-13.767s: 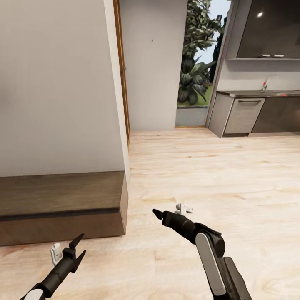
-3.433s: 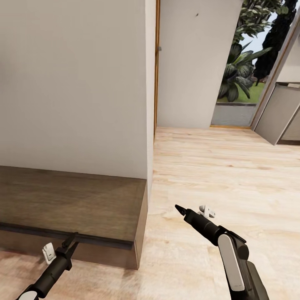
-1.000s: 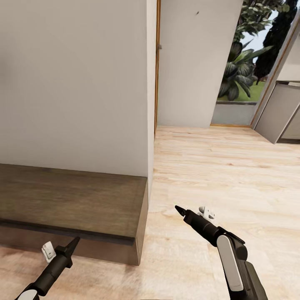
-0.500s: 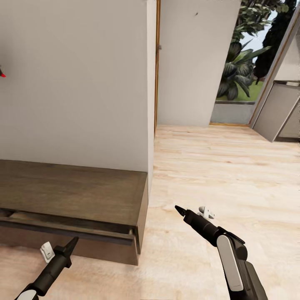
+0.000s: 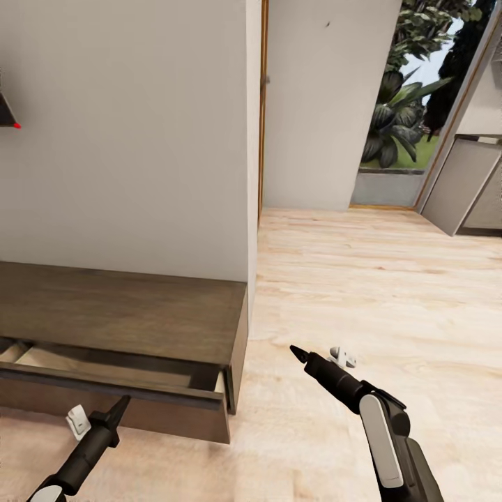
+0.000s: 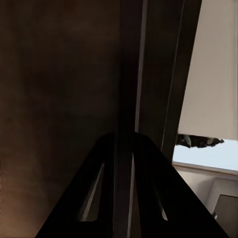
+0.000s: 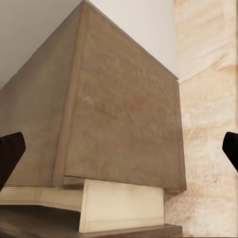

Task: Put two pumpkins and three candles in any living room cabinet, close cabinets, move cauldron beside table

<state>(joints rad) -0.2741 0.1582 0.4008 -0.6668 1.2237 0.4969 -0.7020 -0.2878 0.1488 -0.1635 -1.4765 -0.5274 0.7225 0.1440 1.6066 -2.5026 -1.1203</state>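
Note:
The long dark brown cabinet (image 5: 125, 314) stands against the wall at the left. Its end drawer (image 5: 118, 408) is pulled partly out, and the pale beige inside (image 5: 104, 361) shows. My left gripper (image 5: 124, 401) is shut on the top edge of the drawer front; in the left wrist view its fingertips (image 6: 124, 139) meet against that dark edge. My right gripper (image 5: 300, 353) hovers open over the floor, right of the cabinet's end. The right wrist view looks between its spread fingers (image 7: 10, 153) at the cabinet's end (image 7: 124, 124) and the drawer's pale side (image 7: 121, 206). Pumpkins, candles, cauldron and table are out of view.
A white wall (image 5: 125, 139) rises behind the cabinet and ends at a corner beside a doorway (image 5: 261, 118). Light wood floor (image 5: 362, 279) stretches to the right toward a grey kitchen unit (image 5: 464, 185) and garden plants (image 5: 401, 104). A dark object with a red tip (image 5: 8, 115) pokes in at the left edge.
The left gripper was open 3.4 s ago and is shut since a second ago. The drawer has slid out of the cabinet in the last half second. The view has drawn back slightly.

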